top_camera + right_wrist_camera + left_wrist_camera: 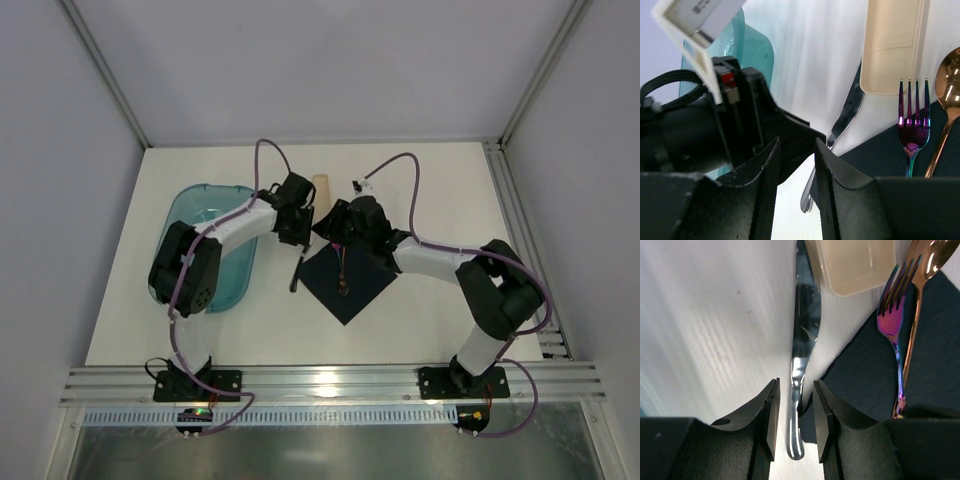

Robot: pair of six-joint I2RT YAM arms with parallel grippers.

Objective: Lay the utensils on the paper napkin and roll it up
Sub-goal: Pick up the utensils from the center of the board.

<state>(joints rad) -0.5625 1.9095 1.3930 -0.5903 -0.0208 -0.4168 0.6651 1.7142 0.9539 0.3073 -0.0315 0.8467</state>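
The knife (805, 340), beside the napkin (860, 375), is straddled by the open left gripper (796, 415), likely for moving next to fork (892, 315) and spoon (922, 260); the right gripper (796, 185) is open, empty.

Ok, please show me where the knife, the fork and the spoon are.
knife (807, 315), left wrist view, middle of its blade.
fork (891, 322), left wrist view, base of its tines.
spoon (949, 86), right wrist view, on its bowl.

Bright, even light — glare on the knife (805, 340), soft shadows, near fingers (771, 415) slightly blurred.
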